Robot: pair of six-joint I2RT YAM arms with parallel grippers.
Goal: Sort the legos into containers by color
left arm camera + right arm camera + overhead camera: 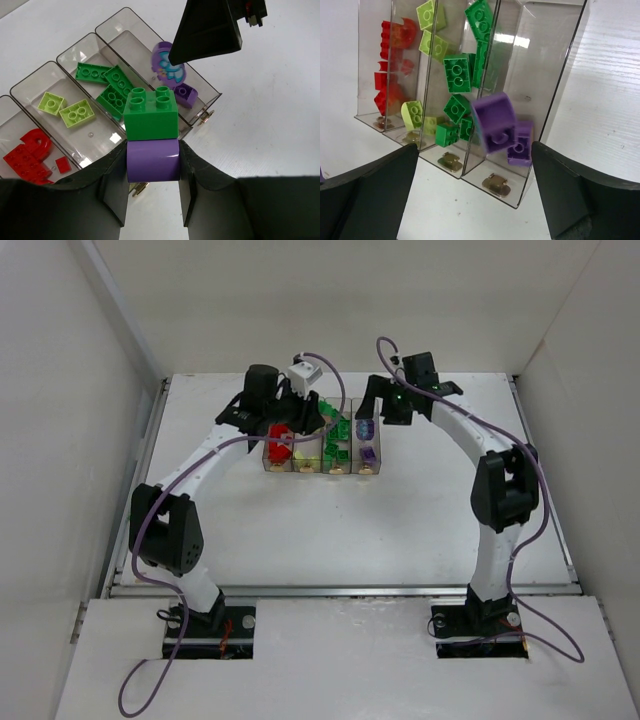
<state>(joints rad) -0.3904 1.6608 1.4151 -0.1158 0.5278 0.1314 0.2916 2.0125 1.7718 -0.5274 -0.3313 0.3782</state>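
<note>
The left pincer (153,174) is closed on a purple rounded brick (153,159), one finger pressed to each side. A green brick (151,115) is stuck on top of it, and the pair is held up above the row of bins (545,60). How high it hangs I cannot tell. The four clear bins sit joined side by side toward the far middle of the tabletop (400,530), each with a small yellowish tab (496,184) at its near end. Counting from the left arm's side they hold red pieces (27,156), lime bricks (75,111) and green plates (111,86). The last holds a round purple piece (167,75) and a small purple brick (186,95). The right pincer (474,147) stands wide open over that last bin, gripping nothing. Between its spread fingers a second purple curved brick (494,122) shows blurred, touching neither finger, just beside the small purple brick on the bin floor.
</note>
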